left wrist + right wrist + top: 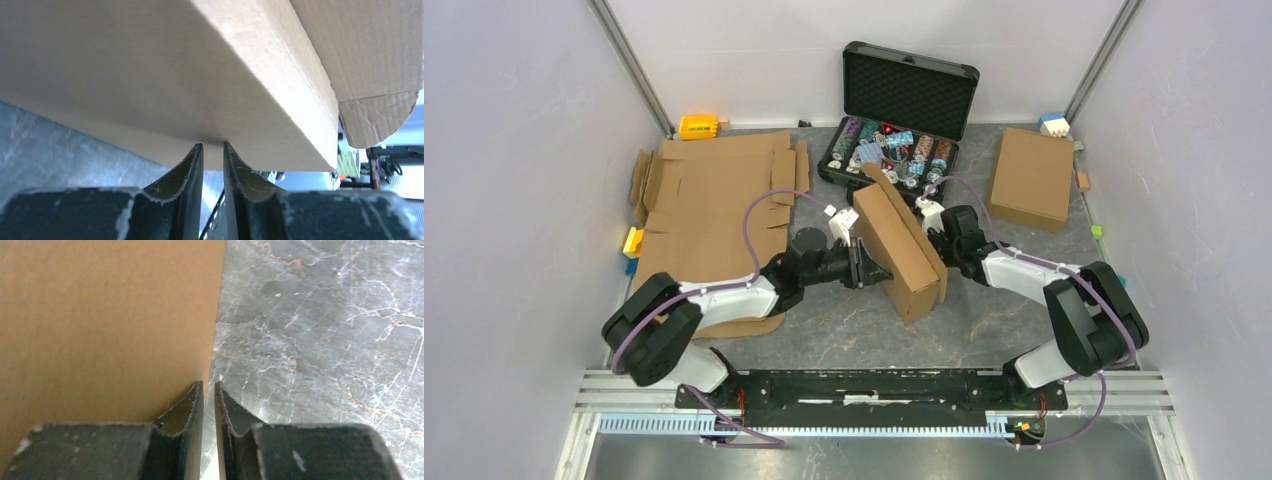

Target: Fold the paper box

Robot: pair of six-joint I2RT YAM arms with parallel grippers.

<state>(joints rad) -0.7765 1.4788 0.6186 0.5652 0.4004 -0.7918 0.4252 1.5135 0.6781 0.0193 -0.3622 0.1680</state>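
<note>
The paper box [904, 245], closed up into a shallow brown cardboard mailer, stands tilted on one long edge in the middle of the table between my two arms. My left gripper [871, 268] is slightly open and empty, its tips pressed against the box's left face [175, 75]; the left gripper's tips [213, 145] touch the cardboard. A rounded flap [380, 120] sticks out at the box's far end. My right gripper [932, 215] is shut and empty against the box's right side near its middle, low down. In the right wrist view the box face [100, 325] fills the left, beside the right gripper's tips [209, 383].
Flat unfolded cardboard sheets [714, 210] lie at the left under my left arm. A second folded brown box [1031, 178] lies at the back right. The open black case [909, 95] with chips stands behind the box. Small coloured blocks [697, 126] sit along the walls.
</note>
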